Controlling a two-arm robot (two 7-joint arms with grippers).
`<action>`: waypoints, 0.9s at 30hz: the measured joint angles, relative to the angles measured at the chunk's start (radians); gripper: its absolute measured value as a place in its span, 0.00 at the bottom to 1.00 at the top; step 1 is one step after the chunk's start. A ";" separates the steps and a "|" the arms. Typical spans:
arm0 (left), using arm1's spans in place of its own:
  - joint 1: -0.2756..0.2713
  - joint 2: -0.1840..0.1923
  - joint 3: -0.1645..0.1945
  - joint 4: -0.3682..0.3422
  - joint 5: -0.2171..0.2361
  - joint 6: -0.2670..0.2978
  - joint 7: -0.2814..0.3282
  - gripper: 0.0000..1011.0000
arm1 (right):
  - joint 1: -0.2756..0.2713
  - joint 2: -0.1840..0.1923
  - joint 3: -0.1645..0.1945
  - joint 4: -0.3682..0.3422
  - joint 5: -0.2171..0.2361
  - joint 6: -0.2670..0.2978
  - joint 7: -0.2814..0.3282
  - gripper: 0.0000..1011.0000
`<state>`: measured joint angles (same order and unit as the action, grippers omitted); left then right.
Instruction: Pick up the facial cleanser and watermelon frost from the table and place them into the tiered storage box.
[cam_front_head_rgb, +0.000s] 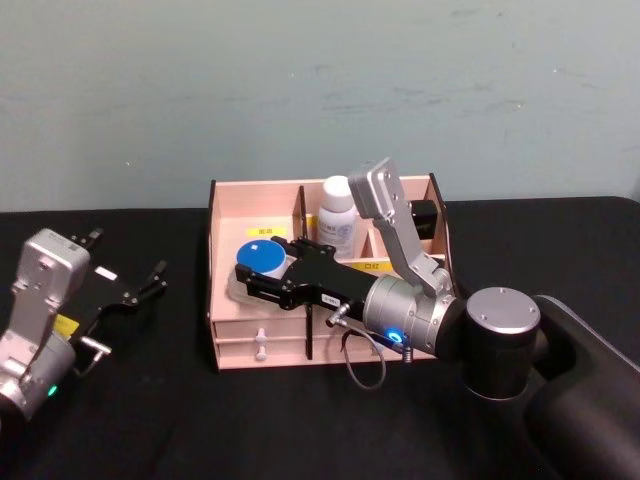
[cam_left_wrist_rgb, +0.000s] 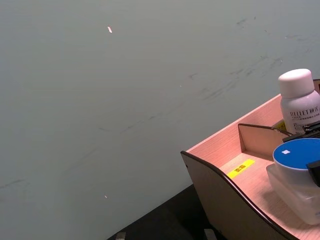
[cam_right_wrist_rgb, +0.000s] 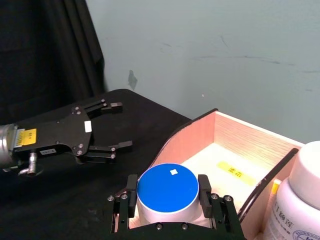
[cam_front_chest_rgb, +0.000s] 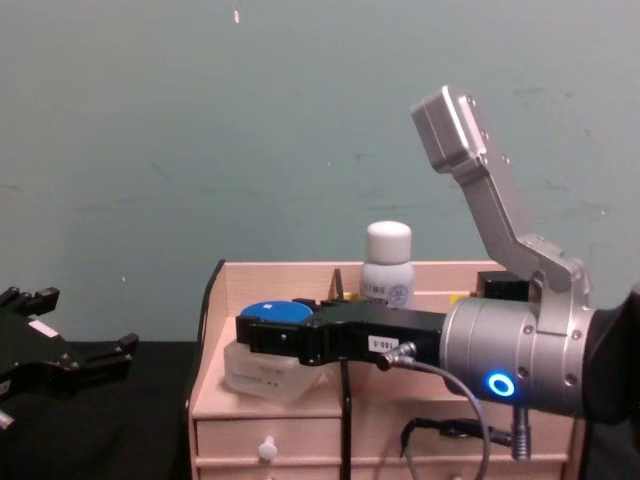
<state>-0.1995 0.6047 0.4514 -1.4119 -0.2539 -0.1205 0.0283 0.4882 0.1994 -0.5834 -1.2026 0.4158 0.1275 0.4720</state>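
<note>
The facial cleanser (cam_front_head_rgb: 262, 257) (cam_right_wrist_rgb: 167, 187), a clear jar with a round blue lid, sits low in the left front compartment of the tiered storage box (cam_front_head_rgb: 260, 200) (cam_front_chest_rgb: 330, 420). My right gripper (cam_front_head_rgb: 262, 270) (cam_right_wrist_rgb: 167, 194) (cam_front_chest_rgb: 250, 335) reaches over the box from the right, and its black fingers press the jar's sides. A white bottle with a white cap (cam_front_head_rgb: 338, 215) (cam_left_wrist_rgb: 299, 100) (cam_front_chest_rgb: 387, 260), apparently the watermelon frost, stands upright in the back middle compartment. My left gripper (cam_front_head_rgb: 128, 252) (cam_right_wrist_rgb: 122, 125) (cam_front_chest_rgb: 88, 320) hangs open and empty over the black table, left of the box.
The box stands on a black tablecloth (cam_front_head_rgb: 180, 420) against a grey-green wall. Below its compartments are two drawers with white knobs (cam_front_head_rgb: 261, 342). A grey cable (cam_front_head_rgb: 365, 365) loops from my right wrist in front of the drawers. A dark item (cam_front_head_rgb: 424, 215) sits in the back right compartment.
</note>
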 joint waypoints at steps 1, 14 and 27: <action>0.000 0.000 0.000 0.000 0.000 0.000 0.000 1.00 | 0.000 0.000 0.000 -0.001 -0.002 0.002 -0.003 0.73; 0.000 0.000 0.000 0.000 0.000 0.000 0.000 1.00 | -0.001 0.000 0.001 -0.002 -0.003 0.004 -0.004 0.80; 0.000 0.000 0.000 0.000 0.000 0.000 0.000 1.00 | -0.007 0.003 0.014 -0.017 0.006 -0.025 0.011 0.99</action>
<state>-0.1995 0.6047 0.4514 -1.4120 -0.2539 -0.1205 0.0283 0.4816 0.2022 -0.5692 -1.2194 0.4217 0.1023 0.4834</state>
